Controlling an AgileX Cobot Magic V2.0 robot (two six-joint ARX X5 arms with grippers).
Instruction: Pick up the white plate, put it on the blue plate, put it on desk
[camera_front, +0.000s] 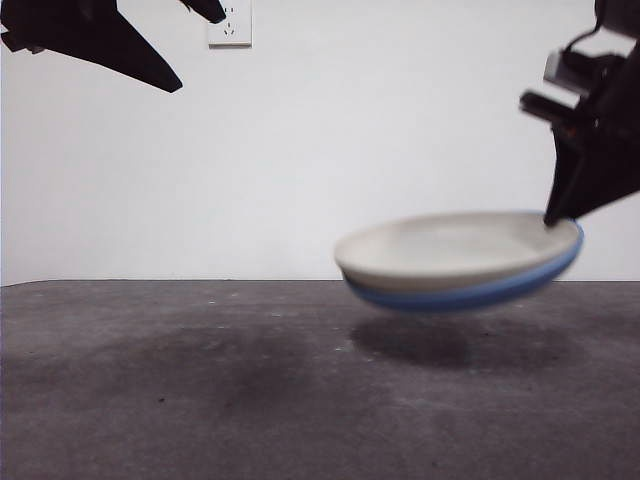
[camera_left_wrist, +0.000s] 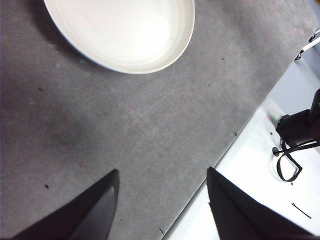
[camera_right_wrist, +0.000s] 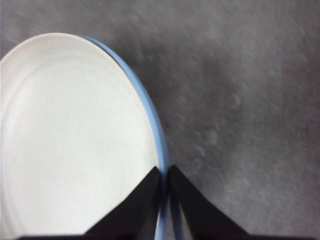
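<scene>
White plate (camera_front: 455, 248) nested in blue plate (camera_front: 480, 294) is held w/ rims clamped between right fingers (camera_right_wrist: 165, 172), stack tilted clear above surface (camera_front: 200, 390); left fingers (camera_left_wrist: 162, 187) are apart, idle, well off.

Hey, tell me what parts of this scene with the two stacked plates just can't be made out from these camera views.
- Blue plate: front view shows only its underside rim; the white plate nested in it hides its inside.
- Left wrist view: blue plate hidden under the white plate, whose far side is cut off by the picture's edge.
- Right end effector: clamped on the rims; the contact is blurred in the front view.
- Left end effector: open, only tips show.
</scene>
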